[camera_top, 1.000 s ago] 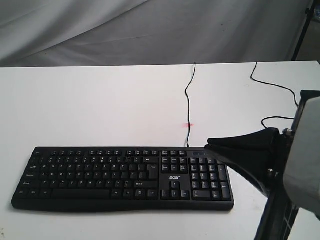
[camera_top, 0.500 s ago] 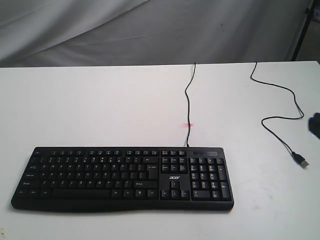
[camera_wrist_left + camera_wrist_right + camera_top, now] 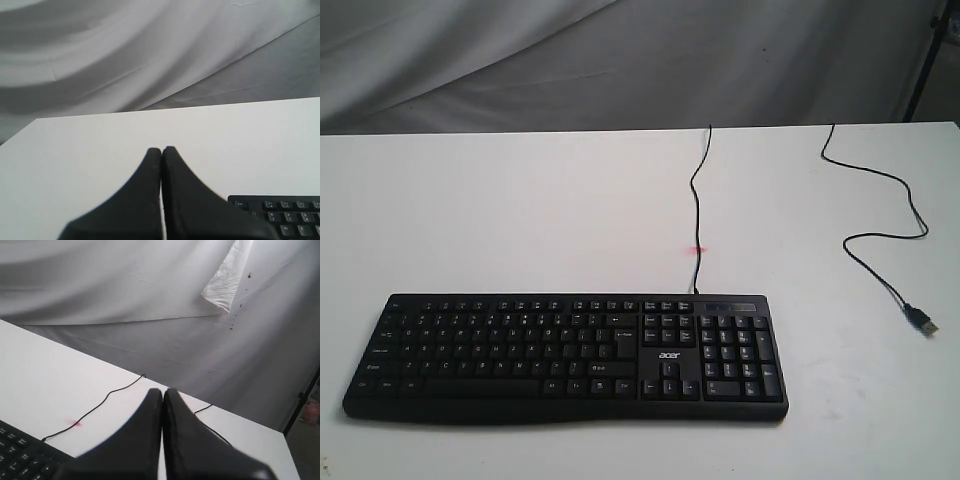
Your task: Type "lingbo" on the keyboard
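The black keyboard (image 3: 565, 355) with white legends and an acer logo lies along the near edge of the white table, its thin cable (image 3: 697, 200) running to the back. Neither gripper shows in the exterior view. In the left wrist view my left gripper (image 3: 161, 149) is shut and empty above bare table, a corner of the keyboard (image 3: 280, 215) beside it. The right wrist view has my right gripper (image 3: 162, 390) shut and empty too, raised over the table, with a keyboard corner (image 3: 20, 452) and its cable (image 3: 95, 407) beneath.
A loose black USB cable (image 3: 880, 225) snakes across the right side of the white table (image 3: 520, 210), its plug (image 3: 923, 322) near the right edge. A small red mark (image 3: 696, 251) sits on the keyboard cable. Grey cloth hangs behind.
The right arm, which filled the exterior view's lower right a second ago, has pulled out of that view, uncovering the USB plug. The keyboard has not moved.
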Tool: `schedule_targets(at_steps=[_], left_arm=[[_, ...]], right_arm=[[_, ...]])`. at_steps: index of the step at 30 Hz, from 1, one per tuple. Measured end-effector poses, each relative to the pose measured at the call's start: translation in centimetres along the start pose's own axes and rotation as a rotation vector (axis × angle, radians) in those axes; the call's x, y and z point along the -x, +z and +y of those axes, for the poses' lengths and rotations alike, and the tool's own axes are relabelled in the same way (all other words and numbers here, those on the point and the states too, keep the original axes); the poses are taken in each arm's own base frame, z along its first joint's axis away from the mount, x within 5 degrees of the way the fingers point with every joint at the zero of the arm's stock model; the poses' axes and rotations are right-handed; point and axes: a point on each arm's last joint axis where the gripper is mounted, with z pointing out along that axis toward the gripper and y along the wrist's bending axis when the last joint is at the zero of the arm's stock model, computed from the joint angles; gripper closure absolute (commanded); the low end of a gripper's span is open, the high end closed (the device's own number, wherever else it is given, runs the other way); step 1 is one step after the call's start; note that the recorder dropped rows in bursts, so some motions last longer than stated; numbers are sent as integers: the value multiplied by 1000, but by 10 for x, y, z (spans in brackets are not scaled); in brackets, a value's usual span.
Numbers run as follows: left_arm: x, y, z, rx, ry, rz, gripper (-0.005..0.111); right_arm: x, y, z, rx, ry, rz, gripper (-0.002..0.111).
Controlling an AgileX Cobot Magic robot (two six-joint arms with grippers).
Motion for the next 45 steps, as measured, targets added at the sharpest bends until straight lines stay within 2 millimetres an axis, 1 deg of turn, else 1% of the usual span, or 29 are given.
schedule_targets(at_steps=[6, 17, 23, 31, 45], left_arm=[[0, 0, 0, 0, 0, 0, 106], [0, 0, 0, 0, 0, 0, 106], [0, 0, 0, 0, 0, 0, 106], [0, 0, 0, 0, 0, 0, 106], [0, 0, 0, 0, 0, 0, 106]], right_arm=[[-13, 2, 2, -7, -7, 26, 108], [-44, 5, 9, -30, 109, 70, 108], [-41, -1, 8, -49, 112, 2, 108], [-47, -3, 10, -41, 116, 62, 108], [-47, -3, 10, -40, 116, 68, 108]])
